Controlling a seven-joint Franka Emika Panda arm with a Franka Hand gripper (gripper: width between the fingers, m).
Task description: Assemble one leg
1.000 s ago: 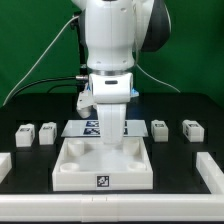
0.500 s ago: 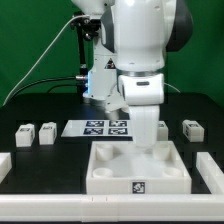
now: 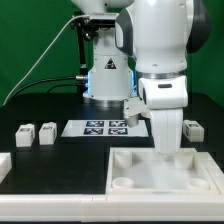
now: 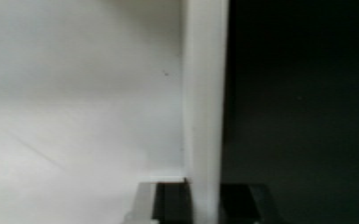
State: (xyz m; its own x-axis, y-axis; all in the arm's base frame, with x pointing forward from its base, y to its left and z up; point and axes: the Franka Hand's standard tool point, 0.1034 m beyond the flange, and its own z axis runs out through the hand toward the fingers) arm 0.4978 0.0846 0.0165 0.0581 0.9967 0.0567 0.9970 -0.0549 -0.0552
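My gripper point(image 3: 168, 146) is shut on the back wall of the large white tray point(image 3: 135, 172), which lies at the exterior view's lower right. In the wrist view the tray's wall point(image 4: 206, 100) runs as a thin white edge between my two dark fingers point(image 4: 172, 206), and my gripper point(image 4: 208, 192) is closed on it. Two small white legs point(image 3: 26, 133) point(image 3: 47, 132) with tags stand at the exterior view's left. Another leg point(image 3: 193, 129) stands at the right, just behind my gripper. No leg is in my grasp.
The marker board point(image 3: 105, 128) lies flat behind the tray, in front of the arm's base point(image 3: 105, 80). A white fixture block point(image 3: 4, 165) sits at the exterior view's left edge. A cable hangs at the back left.
My gripper has dragged the tray toward the exterior view's right and nearer the camera. The legs and the marker board have not moved.
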